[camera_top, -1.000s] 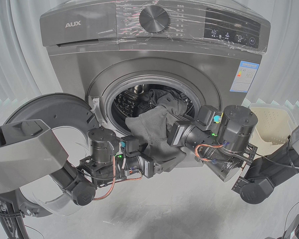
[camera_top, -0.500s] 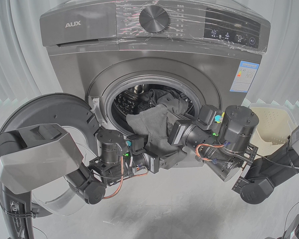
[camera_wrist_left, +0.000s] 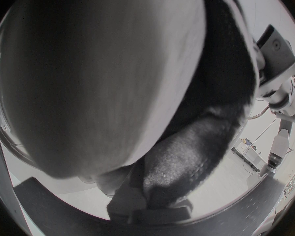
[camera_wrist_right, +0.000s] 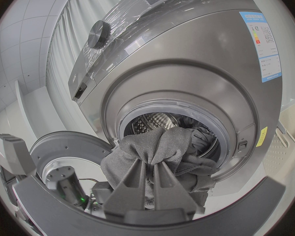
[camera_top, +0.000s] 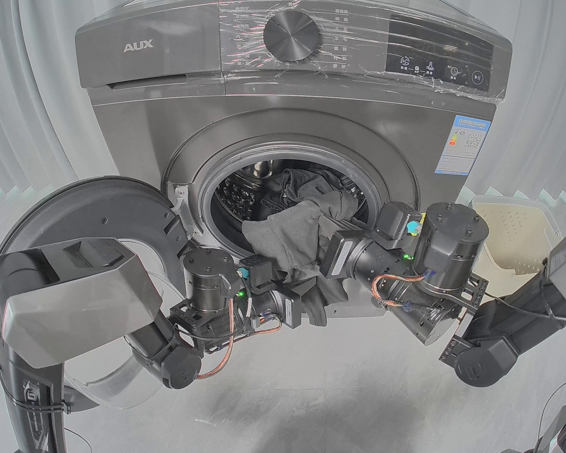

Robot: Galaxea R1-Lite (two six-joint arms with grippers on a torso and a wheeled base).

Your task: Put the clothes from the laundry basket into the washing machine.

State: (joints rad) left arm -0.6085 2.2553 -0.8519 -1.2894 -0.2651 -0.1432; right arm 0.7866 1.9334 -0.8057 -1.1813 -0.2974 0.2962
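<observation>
A grey garment (camera_top: 292, 231) hangs half out of the washing machine's round opening (camera_top: 233, 190), with darker clothes (camera_top: 308, 187) behind it in the drum. My right gripper (camera_top: 324, 221) is at the opening's lower right, shut on the garment's upper fold; in the right wrist view its fingers (camera_wrist_right: 134, 177) pinch the bunched grey garment (camera_wrist_right: 160, 145). My left gripper (camera_top: 308, 306) sits just below the opening, shut on the garment's dark lower end. In the left wrist view the garment (camera_wrist_left: 186, 154) drapes over the gripper and close against the lens.
The machine's door (camera_top: 100, 209) stands swung open on the left, behind my left arm. A cream laundry basket (camera_top: 516, 240) stands right of the machine, beside my right arm. Bare grey floor (camera_top: 333, 385) lies in front.
My left gripper has closed, gathering the garment's hanging lower part into a bunch. The right gripper has barely shifted.
</observation>
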